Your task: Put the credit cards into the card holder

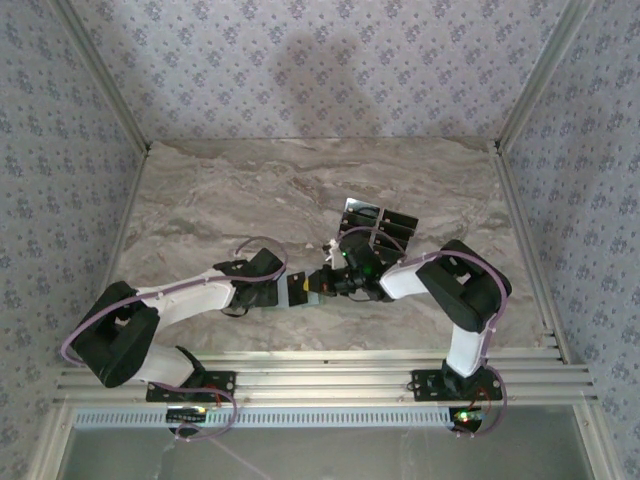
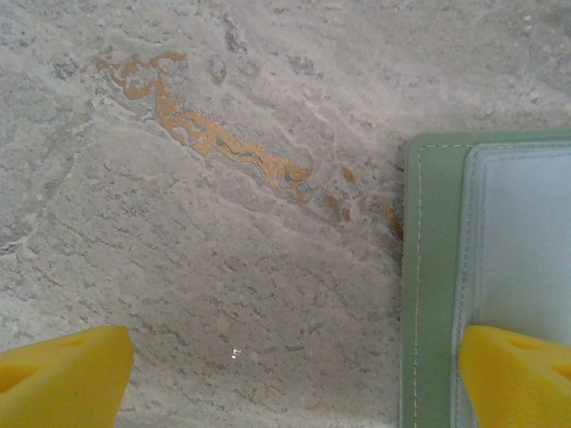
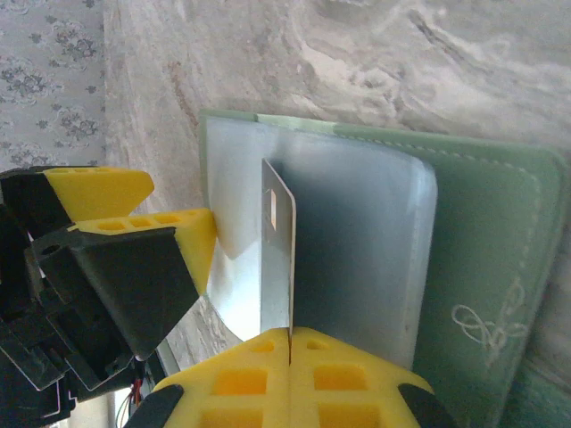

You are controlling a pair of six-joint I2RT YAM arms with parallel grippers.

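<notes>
The card holder (image 3: 500,267) lies open on the marble, sage green with a pale inner pocket (image 3: 357,241). My right gripper (image 3: 291,332) is shut on one credit card (image 3: 278,259), held on edge just over that pocket. My left gripper (image 2: 285,383) is open. One of its yellow fingertips (image 2: 517,374) rests on the card holder (image 2: 433,285), and the other hangs over bare table. That resting finger (image 3: 192,245) sits at the holder's left edge in the right wrist view. From above, both grippers (image 1: 305,288) (image 1: 340,278) face each other near the table's front and partly hide the holder. More dark credit cards (image 1: 365,215) lie just behind them.
The marble tabletop (image 1: 250,200) is bounded by aluminium rails (image 1: 525,250) at the sides and near edge. Patterned walls stand close around it. Open table stretches to the left and back of the grippers.
</notes>
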